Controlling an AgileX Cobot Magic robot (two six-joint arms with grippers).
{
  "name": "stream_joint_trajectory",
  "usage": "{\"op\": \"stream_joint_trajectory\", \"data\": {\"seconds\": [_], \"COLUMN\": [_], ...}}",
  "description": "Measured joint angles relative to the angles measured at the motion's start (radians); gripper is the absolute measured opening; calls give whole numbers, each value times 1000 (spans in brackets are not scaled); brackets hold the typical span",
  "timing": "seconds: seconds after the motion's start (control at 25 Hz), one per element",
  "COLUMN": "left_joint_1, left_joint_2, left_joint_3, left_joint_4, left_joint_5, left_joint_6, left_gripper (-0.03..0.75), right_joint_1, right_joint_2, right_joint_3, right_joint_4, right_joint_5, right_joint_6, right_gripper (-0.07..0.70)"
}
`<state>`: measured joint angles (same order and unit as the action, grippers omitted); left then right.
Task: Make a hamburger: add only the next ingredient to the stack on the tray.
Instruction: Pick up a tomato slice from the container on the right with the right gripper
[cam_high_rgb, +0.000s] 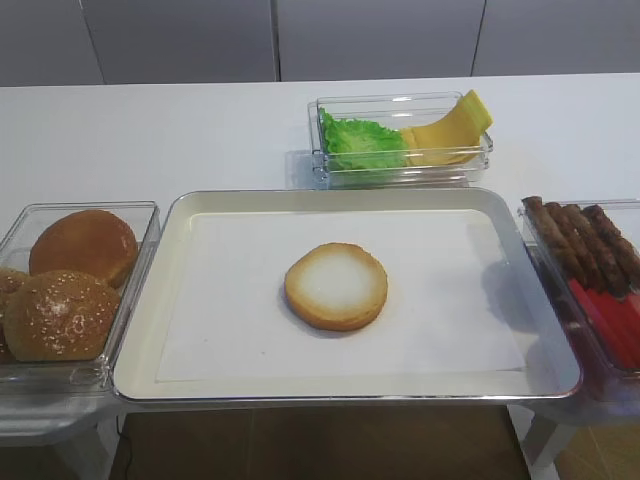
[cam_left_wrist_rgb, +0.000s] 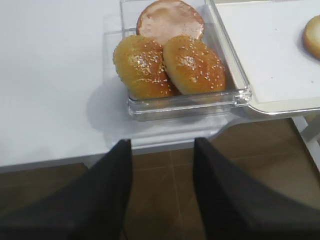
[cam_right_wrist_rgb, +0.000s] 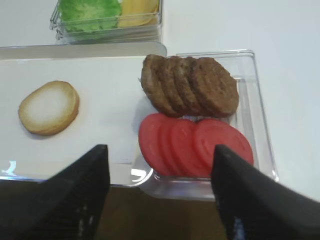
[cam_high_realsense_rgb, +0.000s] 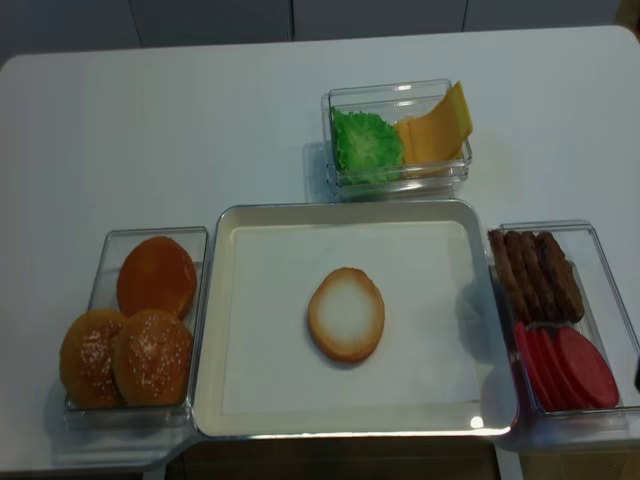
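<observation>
A bun bottom half with a pale cut face lies alone in the middle of the silver tray. Several red tomato slices overlap in a clear container right of the tray, in front of brown patties. My right gripper is open and empty, hovering off the table's front edge just short of the tomato slices. My left gripper is open and empty, off the front edge before the bun container. Neither gripper shows in the exterior views.
Seeded bun tops and a plain bun half fill a clear container left of the tray. Behind the tray stands a container with green lettuce and yellow cheese. The table's front edge runs just under the tray and containers.
</observation>
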<state>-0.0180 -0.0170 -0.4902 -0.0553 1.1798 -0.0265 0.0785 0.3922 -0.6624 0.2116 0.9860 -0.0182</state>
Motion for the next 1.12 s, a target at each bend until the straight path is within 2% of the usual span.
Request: {"op": "stream_joint_trajectory", "data": {"seconds": [0.12, 0.48, 0.6, 0.76, 0.96, 1.12], "left_joint_1": [0, 0, 0, 0, 0, 0], "left_joint_2": [0, 0, 0, 0, 0, 0], "left_joint_3": [0, 0, 0, 0, 0, 0], "left_joint_4": [0, 0, 0, 0, 0, 0], "left_joint_5": [0, 0, 0, 0, 0, 0], "left_joint_6": [0, 0, 0, 0, 0, 0], "left_gripper": [304, 304, 304, 304, 304, 304], "right_joint_1": [0, 18, 64, 133, 233, 329], "right_joint_2": [100, 405, 488, 585, 664, 730], "right_joint_3": [-33, -188, -245, -302, -314, -314], "right_joint_4": [33, 79, 66, -24, -122, -206], "right_joint_5": [-34, -28, -4, 68, 150, 175], "right_joint_6": [0, 9, 39, 103, 177, 247], "right_gripper": [498, 492, 491, 491, 490, 478]}}
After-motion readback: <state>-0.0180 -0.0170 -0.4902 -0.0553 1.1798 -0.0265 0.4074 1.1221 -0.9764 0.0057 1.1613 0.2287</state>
